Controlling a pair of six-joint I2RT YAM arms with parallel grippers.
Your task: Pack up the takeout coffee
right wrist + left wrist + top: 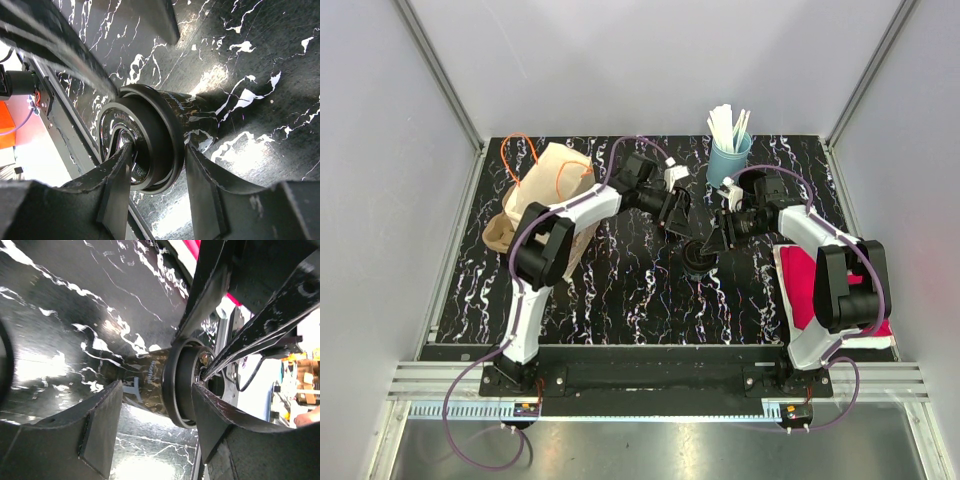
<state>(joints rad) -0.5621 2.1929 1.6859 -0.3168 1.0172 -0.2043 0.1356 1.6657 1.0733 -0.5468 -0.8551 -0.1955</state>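
The takeout coffee cup [698,263], marble-patterned with a black lid [150,150], stands mid-table. In the right wrist view my right gripper [157,155] is shut on the lid, one finger on its top and the other against its rim. It sits just right of the cup in the top view [716,240]. My left gripper [682,230] is open just behind and left of the cup. In the left wrist view the cup [145,385] lies between and just beyond its spread fingers [100,425]. The brown paper bag [545,195] with orange handles lies at the back left.
A blue cup of white stirrers [730,150] stands at the back, right behind my right arm. A red cloth [815,285] on white paper lies at the right edge. Grey walls enclose the table on three sides.
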